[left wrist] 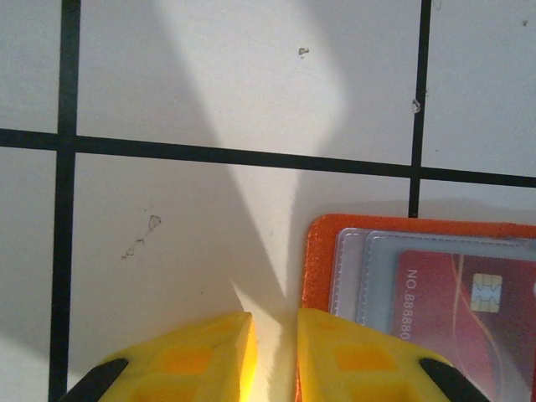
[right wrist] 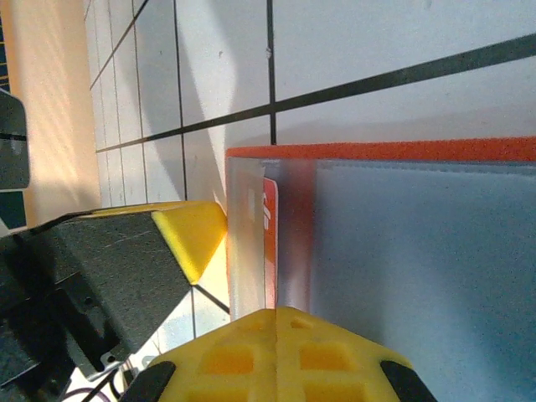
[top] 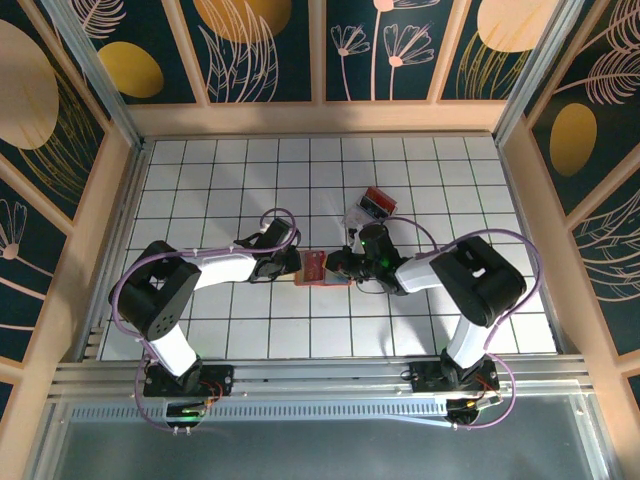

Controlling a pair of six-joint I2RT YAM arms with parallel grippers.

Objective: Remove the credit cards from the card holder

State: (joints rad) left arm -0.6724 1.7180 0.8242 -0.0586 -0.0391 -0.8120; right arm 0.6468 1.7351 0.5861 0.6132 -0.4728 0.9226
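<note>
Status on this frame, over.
Left gripper nearly closed at card holder edge, grip unclear. Right gripper shut at red card. Card not yet out. Nothing blocking.

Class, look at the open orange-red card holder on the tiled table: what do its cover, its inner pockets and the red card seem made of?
Orange-red card holder cover: matte, faintly grained, perhaps faux leather or felt. Clear inner pockets: glossy see-through plastic film, likely vinyl. Red card: smooth plastic, with printed numbers and a metallic chip.

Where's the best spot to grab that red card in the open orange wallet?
Probably the red card by its edge nearest the card holder rim, where the staggered clear pocket mouths seem to open. It lies flat, so come in low from that side and slide it out.
</note>
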